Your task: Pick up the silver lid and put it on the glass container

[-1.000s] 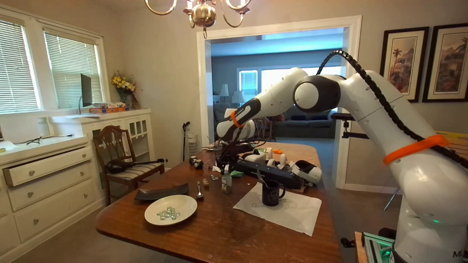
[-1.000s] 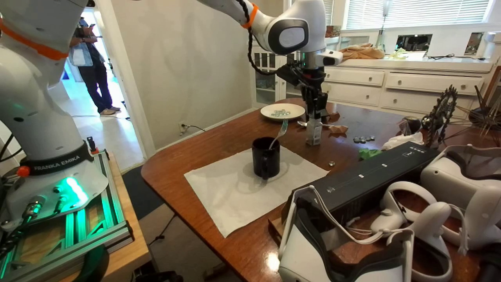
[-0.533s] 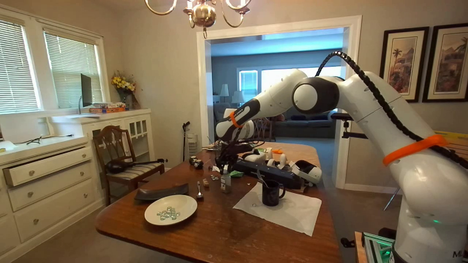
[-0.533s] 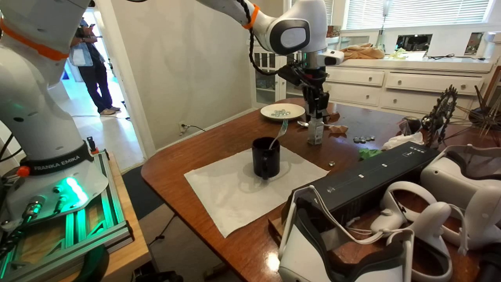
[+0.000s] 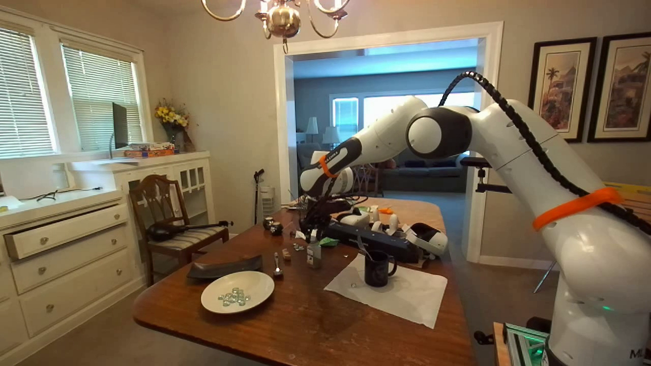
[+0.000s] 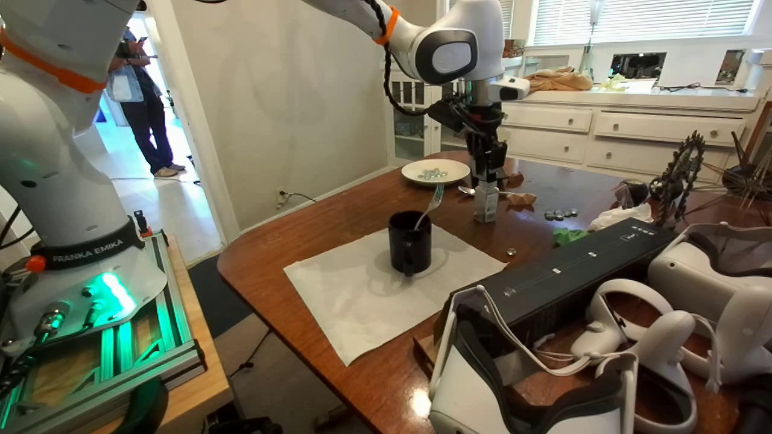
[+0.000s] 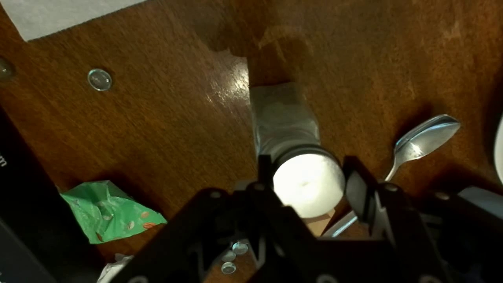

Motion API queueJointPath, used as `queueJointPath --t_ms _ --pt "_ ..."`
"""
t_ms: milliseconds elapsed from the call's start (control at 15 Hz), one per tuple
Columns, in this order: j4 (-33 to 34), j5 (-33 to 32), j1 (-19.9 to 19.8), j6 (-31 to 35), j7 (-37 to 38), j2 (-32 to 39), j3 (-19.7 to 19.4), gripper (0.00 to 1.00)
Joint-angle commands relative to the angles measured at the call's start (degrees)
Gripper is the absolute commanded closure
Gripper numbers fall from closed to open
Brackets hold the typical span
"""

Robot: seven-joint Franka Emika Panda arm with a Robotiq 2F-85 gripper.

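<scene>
Table (image 5: 305,330) first, and its layout matches a second ago, bar one spot! Arm (image 5: 440,131) stretched out over it, nudged a hair sideways in both exterior views, then almost stock-still for the last half second. Down at the business end, the gripper (image 7: 309,169) stands narrow, and by the look of it loaded. Below, the glass container (image 6: 486,206), upright, apparently on the table, has slid that same hair along with it: a good hint the two are linked! And the silver lid (image 7: 308,184), smallest of the lot? Pinched between the fingers (image 7: 357,188), it seems, right on top of the container; fully seated, can't tell. My call: placing is nearly done, wanting only a gentle straight-up release, or that slim glass could tip
</scene>
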Motion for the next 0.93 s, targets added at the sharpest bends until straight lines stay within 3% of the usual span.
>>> queueJointPath --t_ms 0,867 --pt "-0.2 -0.4 0.7 -1.3 0.8 -0.3 -0.5 0.77" --pt "-0.7 -0.7 1.8 -1.1 2.1 -0.6 -1.0 0.77"
